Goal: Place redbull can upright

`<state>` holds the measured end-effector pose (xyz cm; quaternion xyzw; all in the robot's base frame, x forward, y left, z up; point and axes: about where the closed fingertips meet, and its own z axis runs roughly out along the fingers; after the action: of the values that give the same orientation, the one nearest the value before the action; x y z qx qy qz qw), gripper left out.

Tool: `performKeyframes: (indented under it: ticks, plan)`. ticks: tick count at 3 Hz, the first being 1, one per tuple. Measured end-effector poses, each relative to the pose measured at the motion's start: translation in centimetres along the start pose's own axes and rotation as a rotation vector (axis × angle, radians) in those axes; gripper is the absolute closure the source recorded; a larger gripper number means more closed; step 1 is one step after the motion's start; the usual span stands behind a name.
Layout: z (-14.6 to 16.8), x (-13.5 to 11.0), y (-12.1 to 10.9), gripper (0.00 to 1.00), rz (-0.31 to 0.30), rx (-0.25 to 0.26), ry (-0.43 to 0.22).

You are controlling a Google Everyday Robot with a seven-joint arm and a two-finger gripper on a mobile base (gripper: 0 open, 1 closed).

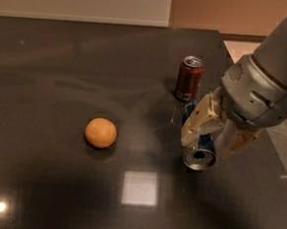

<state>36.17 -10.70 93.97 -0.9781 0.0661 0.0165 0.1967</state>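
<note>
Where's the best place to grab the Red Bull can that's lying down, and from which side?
Grip the redbull can across its round mid-body, coming from above: it lies on its side, silver end toward the camera. The gripper sits over exactly that spot.

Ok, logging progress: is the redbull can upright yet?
Tipped, not upright: the redbull can lies slanted in the gripper, silver end toward the camera, in front of the soda can.
</note>
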Motion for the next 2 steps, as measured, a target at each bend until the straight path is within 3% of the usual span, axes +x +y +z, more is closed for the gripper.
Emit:
performKeyframes:
  ticks: [1, 2]
  plan:
    - [-1.08, 0.78, -0.04, 1.0, 0.107, 0.064, -0.011]
    - [-1.91, 1.57, 0.46, 1.0, 0.265, 0.142, -0.052]
